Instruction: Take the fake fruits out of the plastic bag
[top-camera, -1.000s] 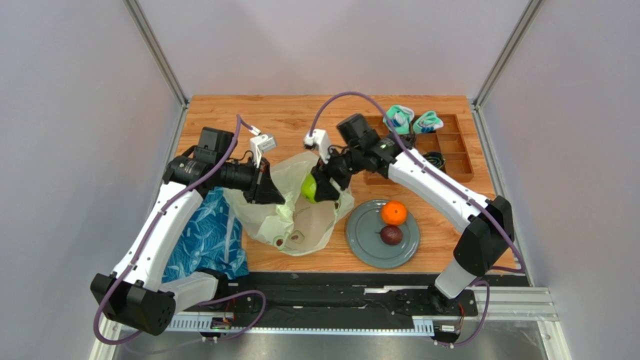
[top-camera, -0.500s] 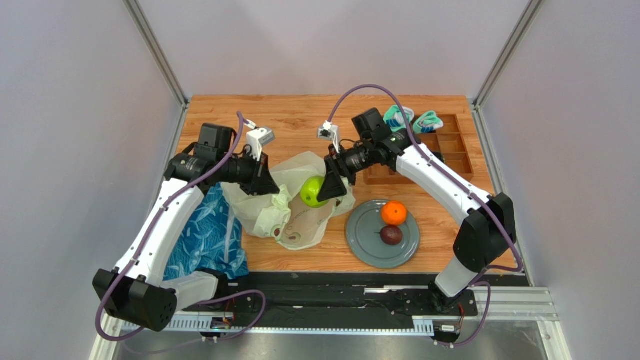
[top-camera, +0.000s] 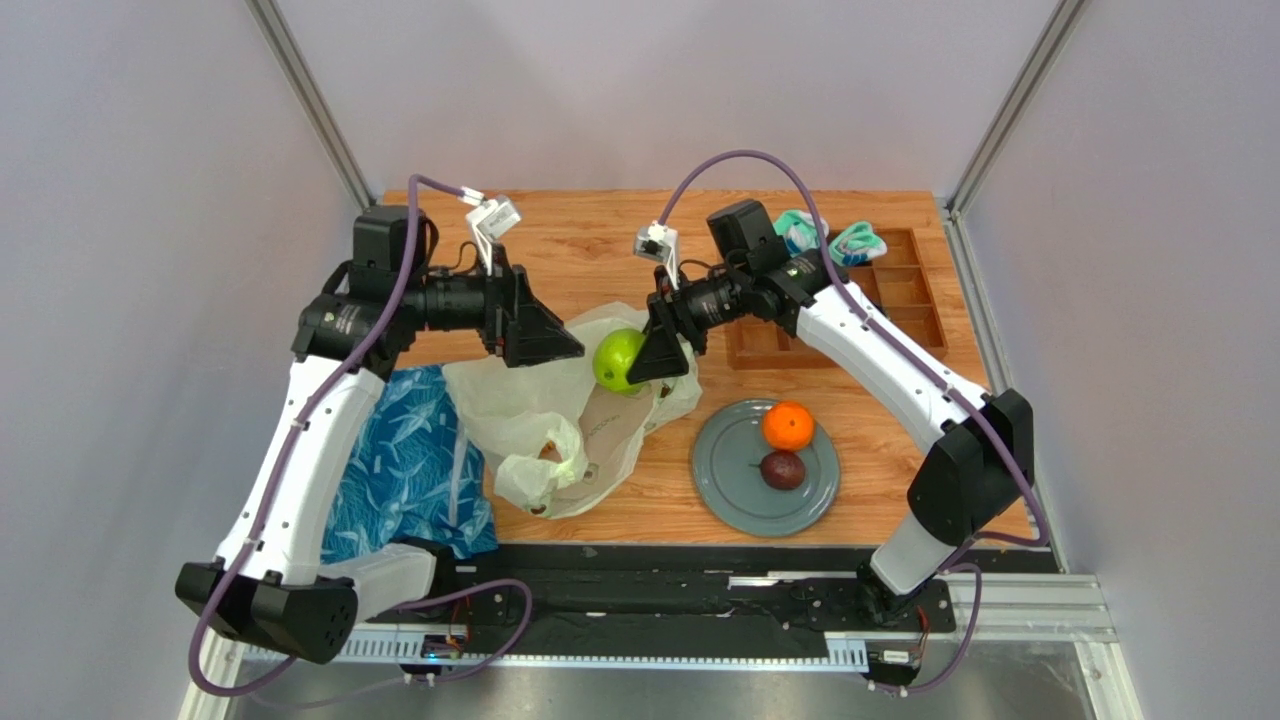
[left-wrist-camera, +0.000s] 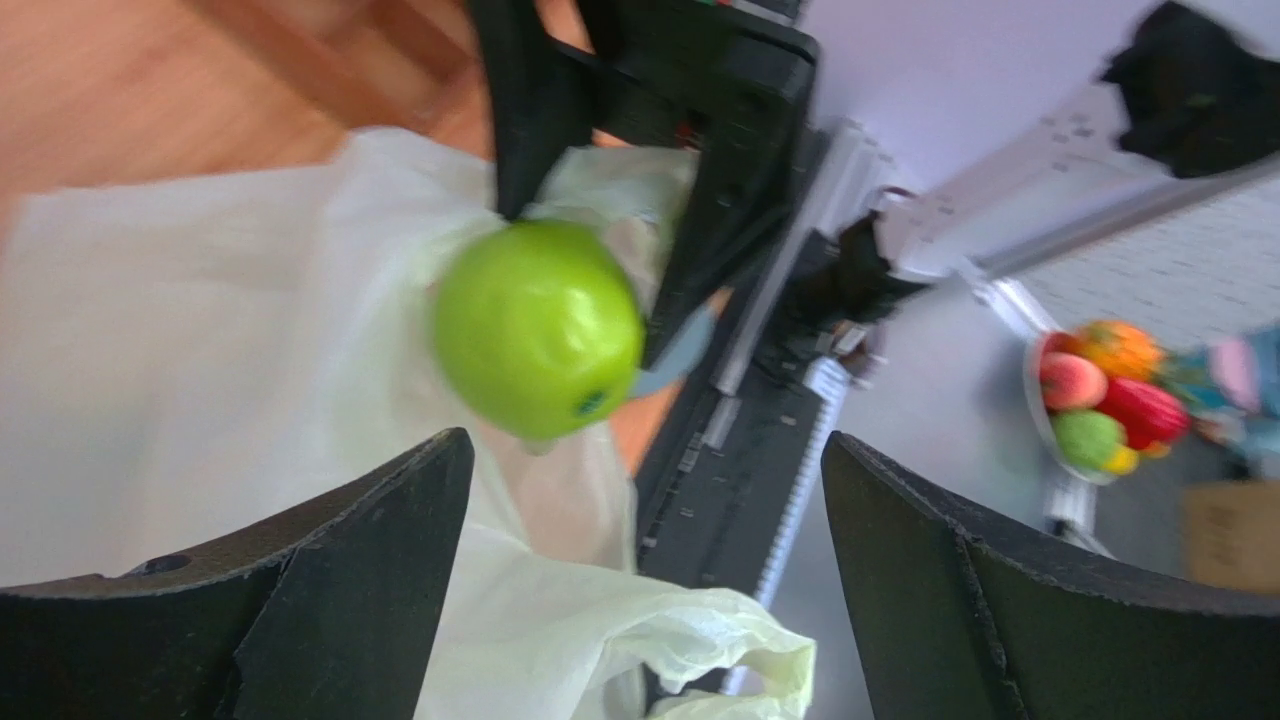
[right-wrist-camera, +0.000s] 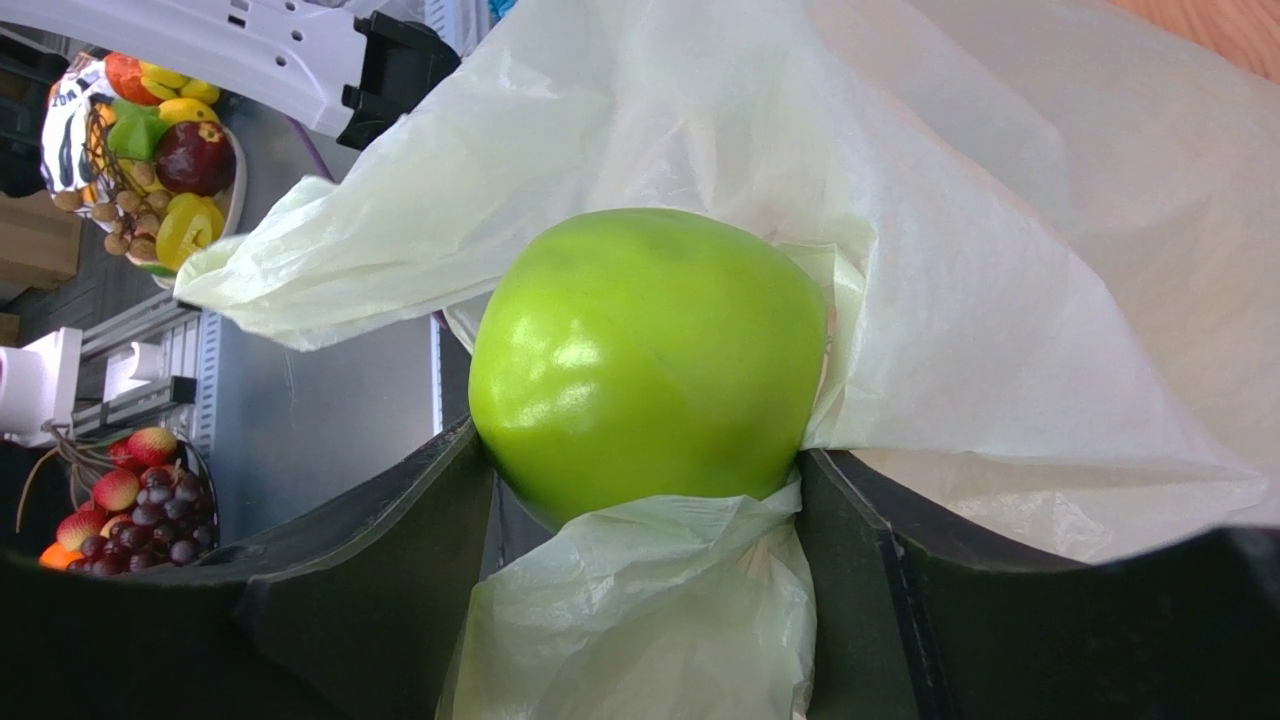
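A green apple (top-camera: 616, 362) hangs above the mouth of the plastic bag (top-camera: 549, 413), with my right gripper (top-camera: 643, 360) shut on it. In the right wrist view the apple (right-wrist-camera: 654, 360) sits between the two dark fingers, and a fold of the bag (right-wrist-camera: 977, 225) is bunched under it. My left gripper (top-camera: 559, 342) hovers open just left of the apple, above the bag. In the left wrist view its jaws (left-wrist-camera: 643, 495) stand wide apart, with the apple (left-wrist-camera: 537, 327) ahead and a loose bag handle (left-wrist-camera: 721, 660) below them. An orange (top-camera: 787, 426) and a dark brown-purple fruit (top-camera: 781, 470) lie on a grey plate (top-camera: 721, 480).
A blue leaf-patterned bag (top-camera: 413, 465) lies at the table's left front, touching the plastic bag. A brown compartment tray (top-camera: 887, 308) stands at the back right with rolled teal-and-white socks (top-camera: 857, 240) in it. The grey plate is right of the bag.
My left gripper has let go of the bag, opened and pulled back and up. The right gripper has raised the apple out of the bag's mouth. The bag has slumped.
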